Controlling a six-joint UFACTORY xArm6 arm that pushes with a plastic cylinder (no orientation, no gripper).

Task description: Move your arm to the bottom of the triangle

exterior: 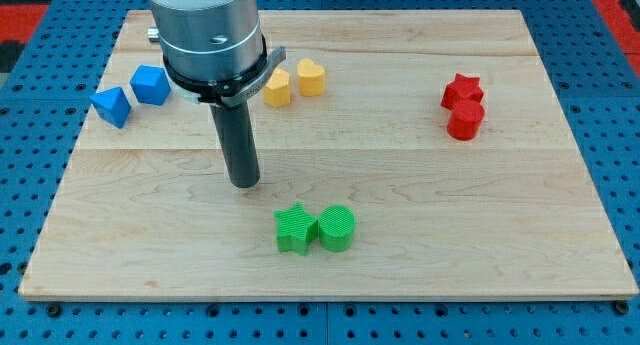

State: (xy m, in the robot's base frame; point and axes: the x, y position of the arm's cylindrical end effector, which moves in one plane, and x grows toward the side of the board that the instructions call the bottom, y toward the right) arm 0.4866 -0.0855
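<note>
A blue triangle block [111, 106] lies at the view's upper left of the wooden board [420, 245], next to a blue cube-like block [150, 85] on its right. My tip [243, 183] rests on the board near the middle, well to the right of and below the triangle. It touches no block. The arm's grey body hangs over the board's top left and hides part of it.
Two yellow blocks [277, 87] [311, 77] sit just right of the rod near the top. A green star [295, 229] and a green cylinder [337, 229] touch each other below and right of my tip. A red star [462, 89] and a red cylinder [465, 120] sit at the right.
</note>
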